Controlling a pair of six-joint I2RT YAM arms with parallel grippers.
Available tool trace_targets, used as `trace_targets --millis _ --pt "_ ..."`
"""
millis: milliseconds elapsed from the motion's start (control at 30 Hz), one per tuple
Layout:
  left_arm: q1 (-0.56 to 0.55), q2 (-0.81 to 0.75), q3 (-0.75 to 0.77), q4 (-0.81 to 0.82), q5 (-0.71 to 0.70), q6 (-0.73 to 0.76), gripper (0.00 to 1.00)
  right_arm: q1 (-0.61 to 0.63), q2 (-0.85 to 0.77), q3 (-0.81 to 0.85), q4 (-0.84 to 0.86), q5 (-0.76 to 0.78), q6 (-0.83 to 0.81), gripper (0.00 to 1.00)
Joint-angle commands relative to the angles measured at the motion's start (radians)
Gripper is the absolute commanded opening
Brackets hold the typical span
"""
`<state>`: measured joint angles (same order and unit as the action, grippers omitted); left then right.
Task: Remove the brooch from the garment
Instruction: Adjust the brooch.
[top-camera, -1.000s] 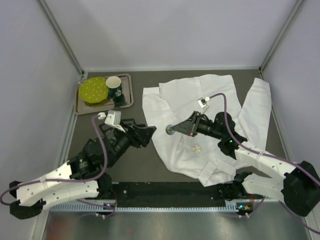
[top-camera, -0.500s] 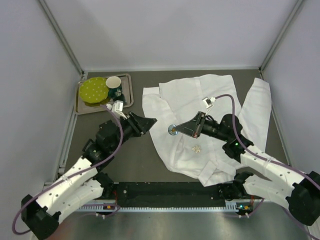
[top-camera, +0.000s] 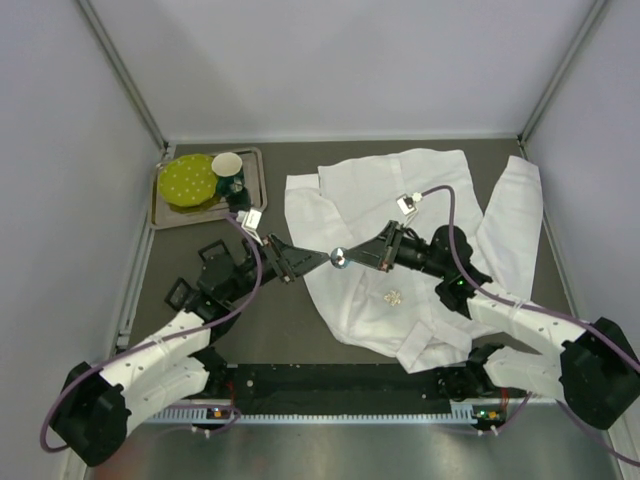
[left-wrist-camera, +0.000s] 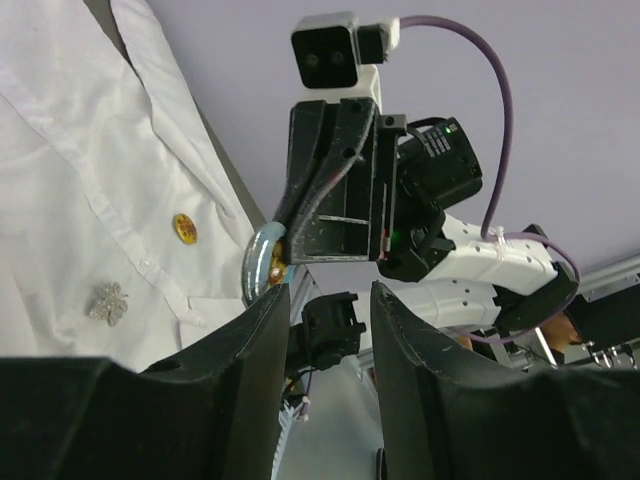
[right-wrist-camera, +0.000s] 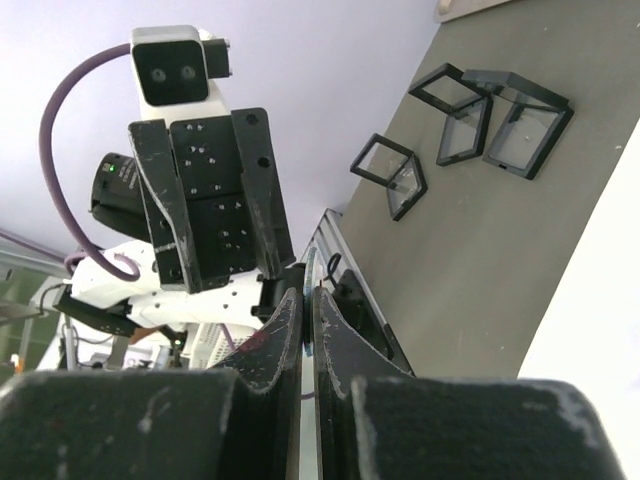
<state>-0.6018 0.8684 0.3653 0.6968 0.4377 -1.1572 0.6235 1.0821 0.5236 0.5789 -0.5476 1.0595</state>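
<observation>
The white shirt lies spread on the right half of the table and also shows in the left wrist view. My right gripper is shut on a round silver-blue brooch and holds it up over the shirt's left edge. The brooch shows as a disc in the left wrist view and as a thin edge between the closed fingers in the right wrist view. My left gripper is open and empty, its tips just left of the brooch. A silver snowflake brooch and a small gold pin sit on the shirt.
A metal tray at the back left holds a green plate and a cup. Several black open frames lie on the table under the left arm. Grey walls close in both sides.
My left arm has swung right and stretched out, bringing its open fingers up to the brooch. My right gripper has stayed about where it was, still holding the brooch.
</observation>
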Motion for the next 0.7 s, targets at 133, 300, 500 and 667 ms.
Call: trace_targets --millis 133,300,500,667 --pt "0.005 -0.038 0.049 -0.029 0.021 0.047 0.41 -0.005 0.000 0.019 0.113 -0.017 0.030 0.00" --pt "0.007 -0.069 0.058 -0.109 -0.007 0.062 0.46 -0.005 -0.041 0.023 0.085 -0.012 0.022 0.00" --pt "0.007 0.004 0.038 0.047 0.059 -0.024 0.41 0.027 0.007 0.045 0.147 -0.015 0.042 0.00" --pt "0.007 0.023 0.038 0.092 0.093 -0.038 0.36 0.030 0.041 0.052 0.188 -0.009 0.057 0.00"
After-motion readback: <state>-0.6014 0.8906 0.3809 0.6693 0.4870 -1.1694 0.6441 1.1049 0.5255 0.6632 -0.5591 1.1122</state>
